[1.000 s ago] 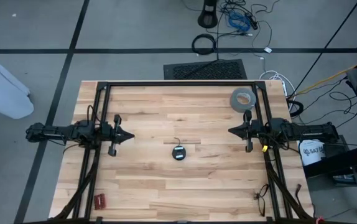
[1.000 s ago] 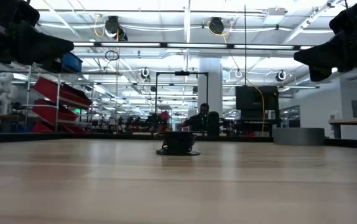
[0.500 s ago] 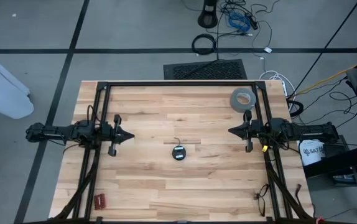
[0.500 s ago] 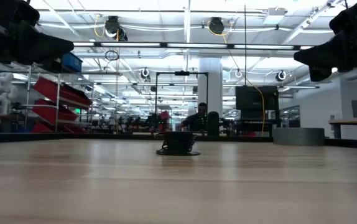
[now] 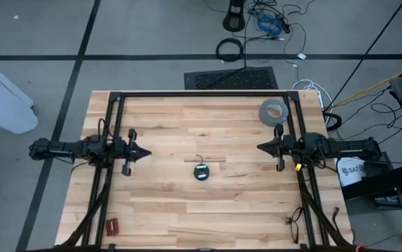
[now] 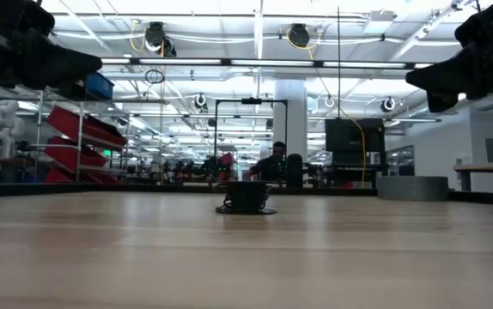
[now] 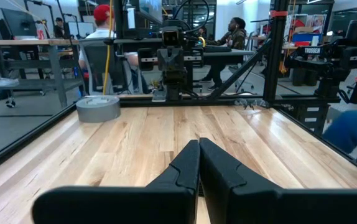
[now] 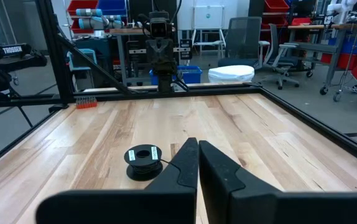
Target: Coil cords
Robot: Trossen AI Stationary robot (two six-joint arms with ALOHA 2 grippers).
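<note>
high view: coiled cord alone at mid-table, both grippers clenched and empty

high view shows the cords (image 5: 201, 171) as a small, tight black coil with a bluish-green spot, lying flat on the wooden table (image 5: 187, 210) near its centre. a short thin tail of wire curls up from the coil toward the far edge. the coil sits between the two arms and well apart from both.

the left gripper (image 5: 147, 152) hangs over the table's left part, its tip aimed at the centre; the coil lies beyond that tip and slightly toward the near edge. in the left wrist view its fingers (image 7: 185, 168) are pressed together with nothing between them.

the right gripper (image 5: 260, 147) faces it from the right side, also clear of the coil. the right wrist view shows its fingers (image 8: 188, 165) clenched together, holding nothing, with the coil (image 8: 143, 161) on the boards ahead of them and off to one side, not touching.

a grey tape roll (image 5: 273, 110) lies near the far right corner.
</note>
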